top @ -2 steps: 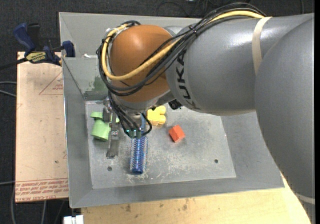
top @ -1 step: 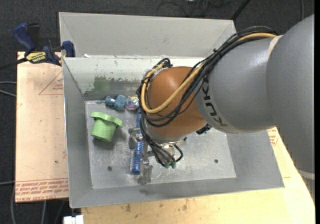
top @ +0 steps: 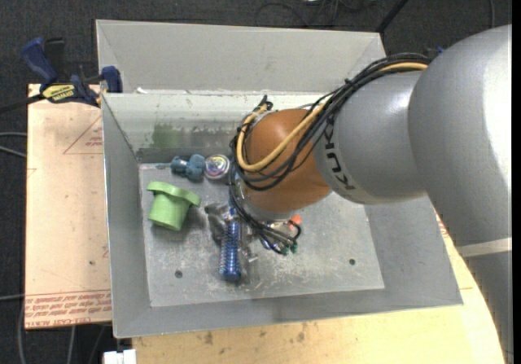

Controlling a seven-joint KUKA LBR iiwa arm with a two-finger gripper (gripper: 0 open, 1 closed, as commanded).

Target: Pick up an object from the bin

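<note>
Your gripper [top: 234, 239] sits low on the floor of the bin [top: 330, 260], right over the blue ridged piece [top: 230, 263] lying near the middle. You cannot tell whether it is clenched. Nothing looks lifted yet; the pick is not done.

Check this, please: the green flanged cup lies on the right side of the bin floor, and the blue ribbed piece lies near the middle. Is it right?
One thing is wrong. The camera view shows the green flanged cup on the left side of the bin floor, not the right. The blue ribbed piece does lie near the middle.
</note>
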